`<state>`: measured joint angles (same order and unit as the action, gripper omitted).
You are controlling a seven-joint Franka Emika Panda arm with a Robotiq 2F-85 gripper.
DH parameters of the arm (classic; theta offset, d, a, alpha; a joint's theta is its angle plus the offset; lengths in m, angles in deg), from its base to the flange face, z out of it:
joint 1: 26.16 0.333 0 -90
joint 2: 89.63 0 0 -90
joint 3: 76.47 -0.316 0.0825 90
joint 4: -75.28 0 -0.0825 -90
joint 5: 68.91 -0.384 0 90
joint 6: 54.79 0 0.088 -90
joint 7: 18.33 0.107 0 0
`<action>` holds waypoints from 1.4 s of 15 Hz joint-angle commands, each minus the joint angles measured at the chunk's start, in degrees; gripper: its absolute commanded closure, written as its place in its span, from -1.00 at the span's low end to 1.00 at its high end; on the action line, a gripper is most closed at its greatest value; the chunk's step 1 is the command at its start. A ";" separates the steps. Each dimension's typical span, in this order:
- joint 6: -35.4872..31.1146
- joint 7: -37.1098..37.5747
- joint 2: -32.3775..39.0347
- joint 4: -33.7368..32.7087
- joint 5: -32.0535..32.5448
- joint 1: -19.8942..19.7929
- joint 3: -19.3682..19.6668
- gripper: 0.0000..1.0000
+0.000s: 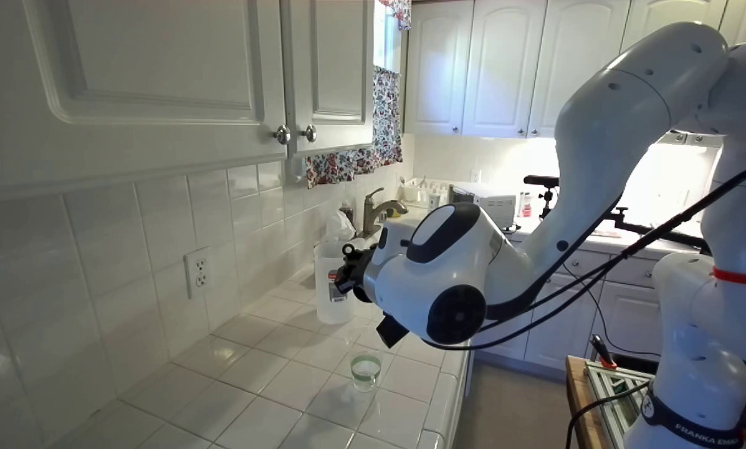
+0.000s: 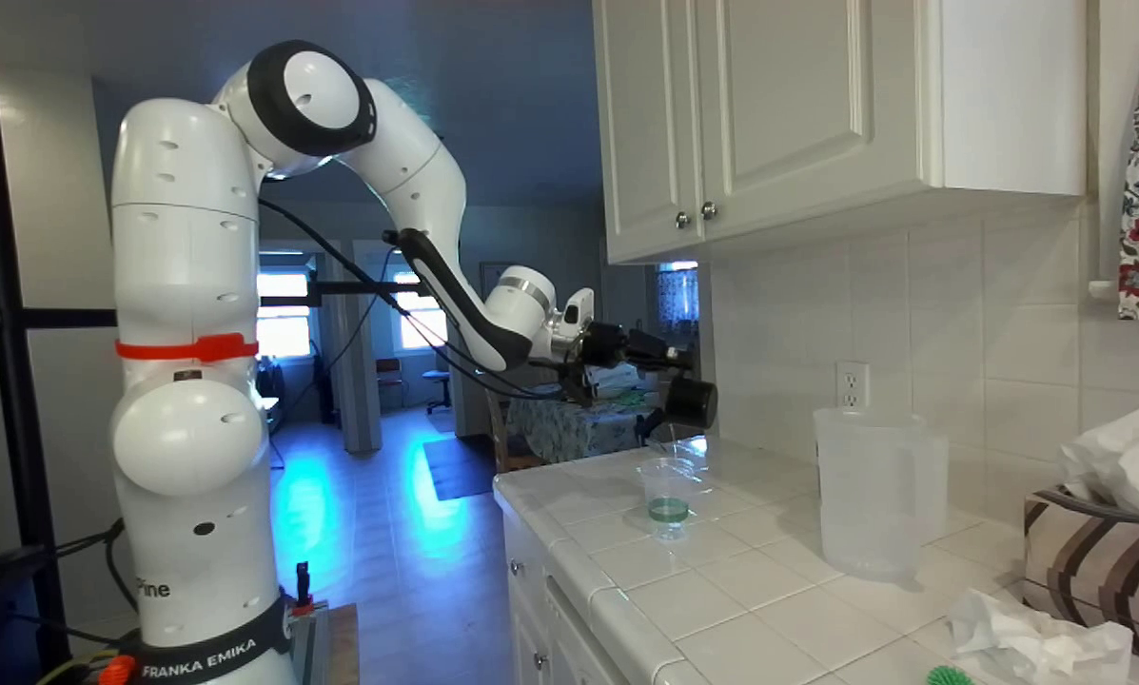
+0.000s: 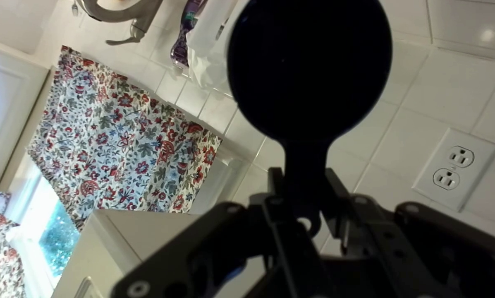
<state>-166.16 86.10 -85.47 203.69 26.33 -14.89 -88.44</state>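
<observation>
tool [image 3: 305,182] gripping black scoop [image 3: 309,70] | green-banded cup [image 2: 668,511] lower, on counter [image 2: 740,582] | pitcher [image 2: 869,504], tissue box [image 2: 1092,571] there too

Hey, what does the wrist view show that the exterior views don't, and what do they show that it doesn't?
Only the wrist view shows, close up, the hand with its fingers on both sides of the handle of a black utensil with a round head.

Only the exterior views show the clear cup with a green band standing on the counter, and the red strap around the arm.

All share the utensil, the wall outlet and the floral curtain.
</observation>
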 commanded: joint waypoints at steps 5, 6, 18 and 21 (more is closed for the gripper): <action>1.22 -0.14 1.05 -0.37 1.22 0.37 -0.26 0.89; 1.21 -0.12 1.13 -0.42 1.24 0.37 -0.28 0.89; 1.25 -0.37 2.49 -1.07 1.38 0.42 -0.42 0.89; 1.23 -0.44 2.68 -1.13 1.43 0.43 -0.45 0.89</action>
<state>-166.16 86.10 -83.85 203.54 26.34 -14.89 -88.83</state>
